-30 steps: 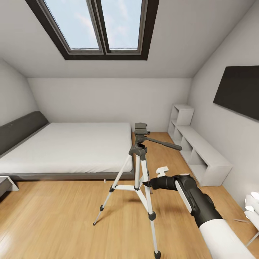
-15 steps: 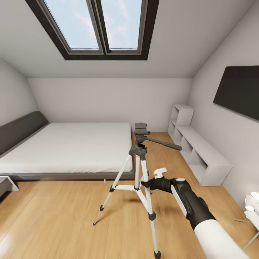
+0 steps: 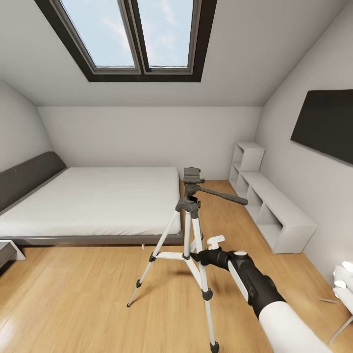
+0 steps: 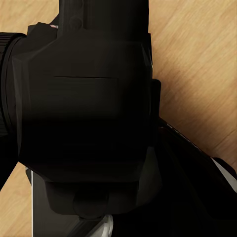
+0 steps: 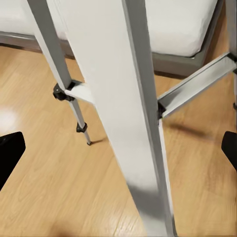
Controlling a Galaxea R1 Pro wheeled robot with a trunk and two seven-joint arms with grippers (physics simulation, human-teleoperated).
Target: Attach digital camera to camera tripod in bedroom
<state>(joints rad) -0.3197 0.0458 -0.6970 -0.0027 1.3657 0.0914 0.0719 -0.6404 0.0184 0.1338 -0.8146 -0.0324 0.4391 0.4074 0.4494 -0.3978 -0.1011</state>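
- The bedroom [image 3: 147, 132] has grey walls, a sloped ceiling with a skylight [image 3: 132, 34] showing blue sky, and a light wood floor [image 3: 73, 294].
- A grey bed [image 3: 29, 176] with a white mattress [image 3: 93, 198] fills the left half of the room, its dark headboard against the left wall.
- On the right wall hangs a dark flat panel [image 3: 326, 125]; below it, along the wall, runs a low white shelf unit [image 3: 274, 208] with open compartments and a taller cube at its far end.
- The camera tripod [image 3: 189, 230] stands upright on the floor just right of the bed's near corner, three silver legs spread, dark grey head on top, pan handle pointing right. Its mounting plate is bare.
- The right arm reaches in from the near right, and the right gripper [image 3: 200, 255] sits at the tripod's legs below the head. In the right wrist view a silver leg [image 5: 123, 113] runs close between the two dark fingertips [image 5: 10, 153], which stand wide apart, not touching it.
- The left wrist view shows a black boxy body [image 4: 84, 118] close up over wood floor; I cannot tell whether this is the digital camera, nor how the left gripper's fingers stand.
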